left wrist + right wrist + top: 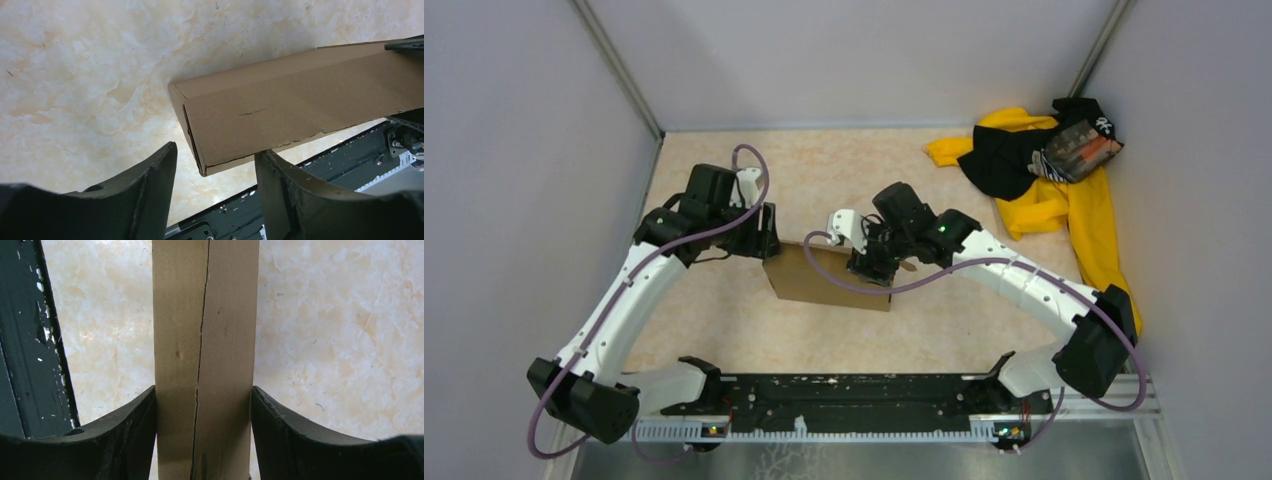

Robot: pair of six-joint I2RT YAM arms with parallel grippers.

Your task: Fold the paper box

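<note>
One paper box [824, 280] of plain brown cardboard, folded to a narrow rectangular form, sits near the middle of the table [724, 330], between the two arms. Seen from above, its long axis runs roughly left to right across the table, the left end a little farther from the arm bases than the right end, with a broad face turned toward the arm bases. One slit or seam runs lengthwise along the narrow face seen in the right wrist view. The right fingers [135, 425], two in number, are closed on the box across its narrow width, each pad touching one side of the cardboard. The left fingers [155, 185], also two, stand apart at the box's left end. The lower corner of that end shows in the gap between them, clear of the one finger and close against the other, though contact there cannot be told. One yellow-and-black cloth pile [1074, 210] lies at the far right corner of the table, well apart from the box.
</note>
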